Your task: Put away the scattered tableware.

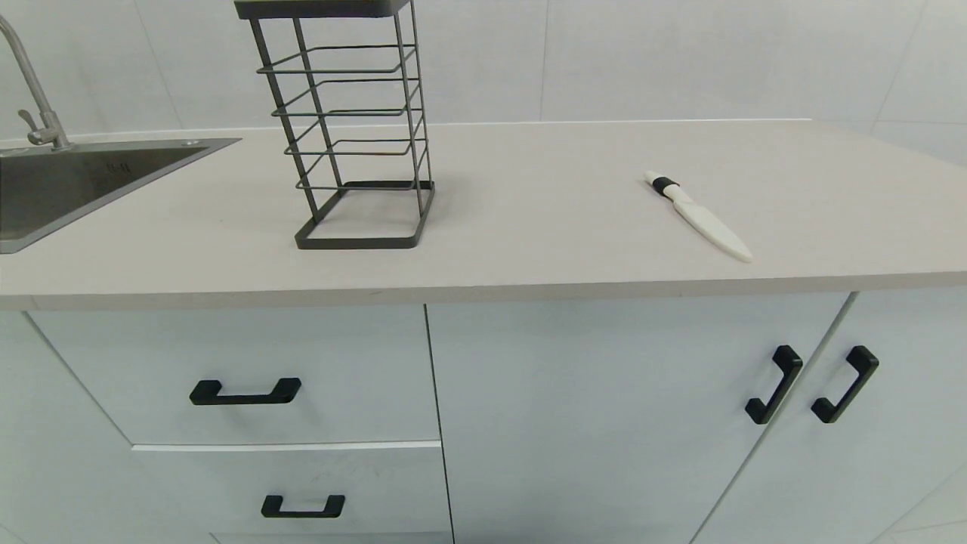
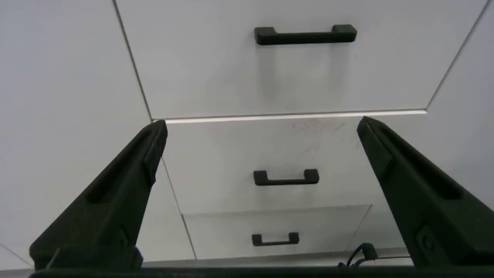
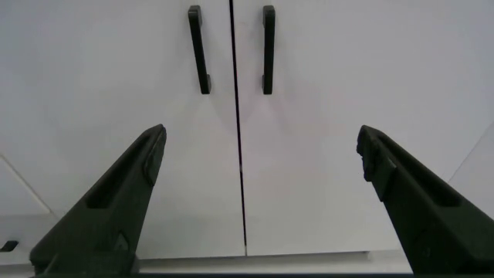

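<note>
The knife (image 1: pixel 699 217) lies flat on the counter (image 1: pixel 529 234), well apart from the rack (image 1: pixel 351 128) on the robot's right side. It is white with a black band near its far end. Its tip points toward the counter's front edge and away from the rack.

The rack is a tall, dark wire frame standing upright on the counter, with several open tiers and nothing visible in them. Its top is cut off by the head view's edge. The sink (image 1: pixel 151 145) is set into the counter to the left of the rack, with the faucet (image 1: pixel 34 98) at its far side.

Below the rack are white drawers (image 1: pixel 242 363) with dark handles. Below and to the right of the rack are two doors (image 1: pixel 604 393), whose handles sit side by side.

The left gripper (image 2: pixel 262 185) is released, its fingers (image 2: pixel 116 201) spread wide with nothing between them. It faces the stacked drawer fronts under the rack. The right gripper (image 3: pixel 262 185) is likewise spread and empty, and faces the seam between the two doors, just under their handles (image 3: pixel 199 50).
</note>
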You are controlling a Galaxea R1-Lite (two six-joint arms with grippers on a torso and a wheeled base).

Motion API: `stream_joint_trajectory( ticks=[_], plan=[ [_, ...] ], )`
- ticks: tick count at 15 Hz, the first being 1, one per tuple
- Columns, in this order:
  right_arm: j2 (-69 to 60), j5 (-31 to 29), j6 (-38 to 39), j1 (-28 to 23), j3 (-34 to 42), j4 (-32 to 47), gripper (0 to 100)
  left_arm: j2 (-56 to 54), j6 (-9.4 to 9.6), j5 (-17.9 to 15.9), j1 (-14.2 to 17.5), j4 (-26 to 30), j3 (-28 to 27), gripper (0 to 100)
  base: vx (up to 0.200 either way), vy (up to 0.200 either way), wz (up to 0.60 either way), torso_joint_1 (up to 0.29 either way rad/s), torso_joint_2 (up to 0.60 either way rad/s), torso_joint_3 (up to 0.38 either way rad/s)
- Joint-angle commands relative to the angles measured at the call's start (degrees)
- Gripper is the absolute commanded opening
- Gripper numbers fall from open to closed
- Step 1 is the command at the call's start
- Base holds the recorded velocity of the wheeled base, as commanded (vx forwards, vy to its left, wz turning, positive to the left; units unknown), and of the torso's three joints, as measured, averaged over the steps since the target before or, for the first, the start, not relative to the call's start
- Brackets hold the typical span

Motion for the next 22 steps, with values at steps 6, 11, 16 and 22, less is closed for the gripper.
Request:
stream_joint_trajectory(
  ticks=[6, 11, 16, 22],
  plan=[
    [0.0, 0.1, 0.0, 0.0, 0.0, 0.0, 100, 0.1, 0.02, 0.0, 0.0, -0.1, 0.0, 100, 0.0, -0.033, 0.0, 0.0, 0.0, 0.001],
    [0.0, 0.1, 0.0, 0.0, 0.0, 0.0, 100, 0.1, 0.02, 0.0, 0.0, -0.1, 0.0, 100, 0.0, 0.0, 0.0, 0.0, 0.0, 0.0],
    [0.1, 0.1, 0.0, 0.0, 0.0, 0.0, 100, 0.1, -0.07, 0.0, 0.0, -0.1, 0.0, 100, 0.0, 0.0, 0.0, 0.092, -0.23, -0.171],
    [0.0, 0.1, 0.0, 0.1, 0.0, -0.1, 100, 0.1, -0.16, 0.0, 0.0, -0.1, 0.0, 100, 0.0, 0.0, 0.0, 0.17, -0.48, -0.268]
  ],
)
